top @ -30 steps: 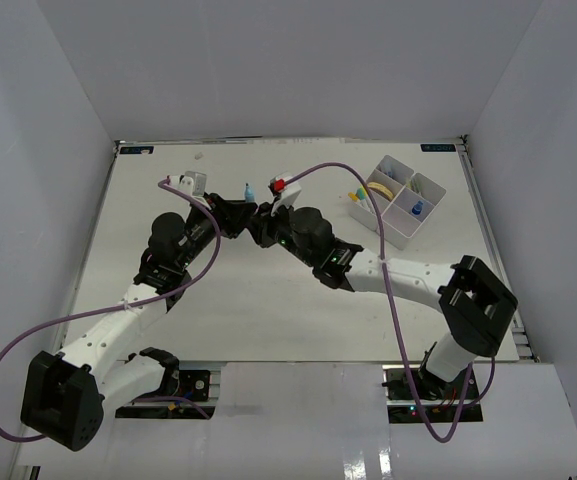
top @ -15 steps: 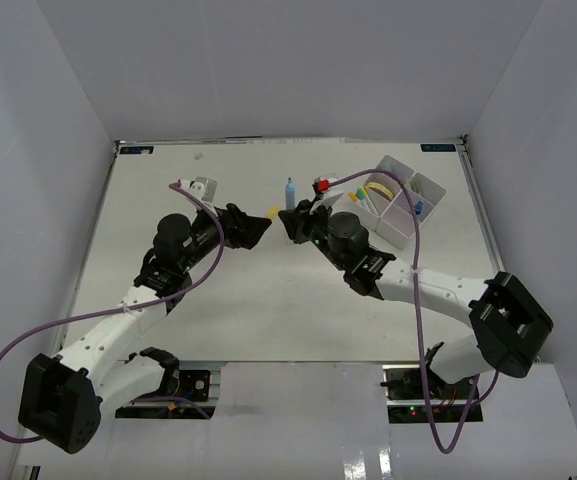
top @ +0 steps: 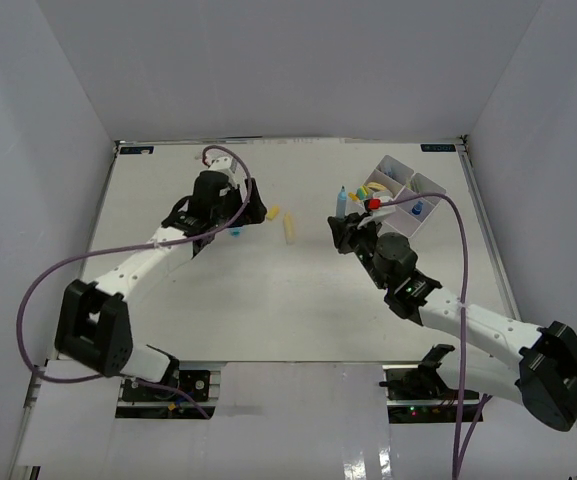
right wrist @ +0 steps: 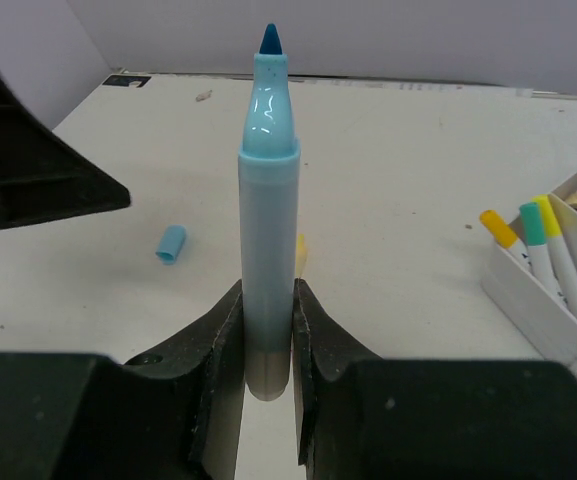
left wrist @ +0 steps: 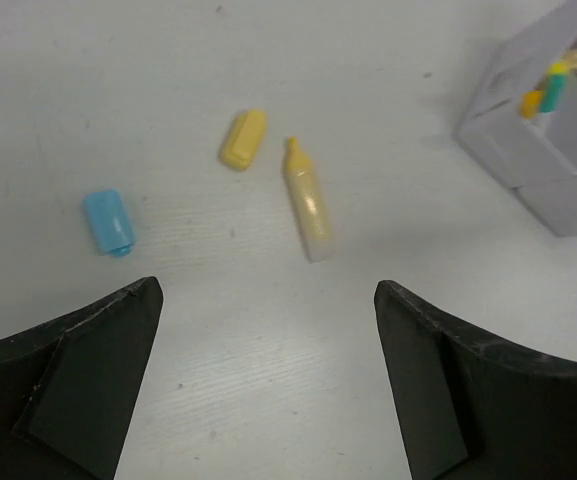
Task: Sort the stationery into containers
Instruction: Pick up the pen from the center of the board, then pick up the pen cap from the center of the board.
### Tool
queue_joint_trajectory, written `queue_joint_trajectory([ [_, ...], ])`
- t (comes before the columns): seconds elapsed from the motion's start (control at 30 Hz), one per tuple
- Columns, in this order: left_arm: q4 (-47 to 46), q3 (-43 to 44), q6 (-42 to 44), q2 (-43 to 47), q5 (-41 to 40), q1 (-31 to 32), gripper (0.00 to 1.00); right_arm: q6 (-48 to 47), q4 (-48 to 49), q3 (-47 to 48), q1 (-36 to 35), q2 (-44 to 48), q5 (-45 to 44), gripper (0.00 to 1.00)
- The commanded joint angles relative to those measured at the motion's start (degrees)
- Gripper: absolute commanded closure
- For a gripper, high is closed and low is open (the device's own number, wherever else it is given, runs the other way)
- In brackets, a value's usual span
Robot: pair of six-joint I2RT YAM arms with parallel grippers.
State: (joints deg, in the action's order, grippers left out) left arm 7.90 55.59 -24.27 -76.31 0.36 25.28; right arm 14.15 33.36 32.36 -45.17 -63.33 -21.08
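Gripping the blue marker [right wrist: 268,200] by its lower barrel, the right tool [right wrist: 267,300] holds it upright with the bare tip at 12 o'clock. That pose would suit either taking a cap from above or being lowered tail-first into the tray [top: 383,228], which stands just beside it at 2 o'clock on the worktop [top: 268,300]. The left tool [left wrist: 268,290] hangs wide and holds nothing. It sits over three loose pieces lying apart from one another: the blue cap [left wrist: 108,222] at 9 o'clock, and the yellow cap [left wrist: 243,138] and the uncapped yellow marker [left wrist: 308,200] nearer the middle. It looks placed to reach for one of them next. In the tray, the near-left compartment holds capped pens [right wrist: 538,235] leaning tips-up and a tan ring, the far-left one small bluish things, and the near-right one a small blue-capped bottle [top: 418,208]. What the fourth holds I cannot tell.
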Motion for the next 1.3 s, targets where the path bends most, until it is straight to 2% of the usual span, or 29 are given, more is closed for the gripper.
queue_joint_trajectory([
  [0.0,18.16,8.61,-2.61,-9.27,-8.6,-0.32,0.02,-4.57,2.14,-2.12,0.96,3.47,-1.42,0.92],
  [0.07,21.53,12.33,-3.58,-16.37,-9.85,-0.4,0.02,-5.71,2.23,-3.09,1.83,5.14,-0.89,0.92],
  [0.4,35.5,32.2,-5.35,-36.42,-16.97,-1.02,0.08,-6.59,2.75,-6.96,5.35,7.69,3.32,0.92],
  [0.77,39.47,39.5,-5.08,-42.78,-21.19,-2.95,0.14,-6.51,4.16,-8.98,6.58,9.01,6.67,0.92],
  [1.27,36.75,42.14,-2.8,-47.35,-16.63,-4.45,0.36,-6.6,4.25,-8.89,6.85,9.01,10.18,0.92],
])
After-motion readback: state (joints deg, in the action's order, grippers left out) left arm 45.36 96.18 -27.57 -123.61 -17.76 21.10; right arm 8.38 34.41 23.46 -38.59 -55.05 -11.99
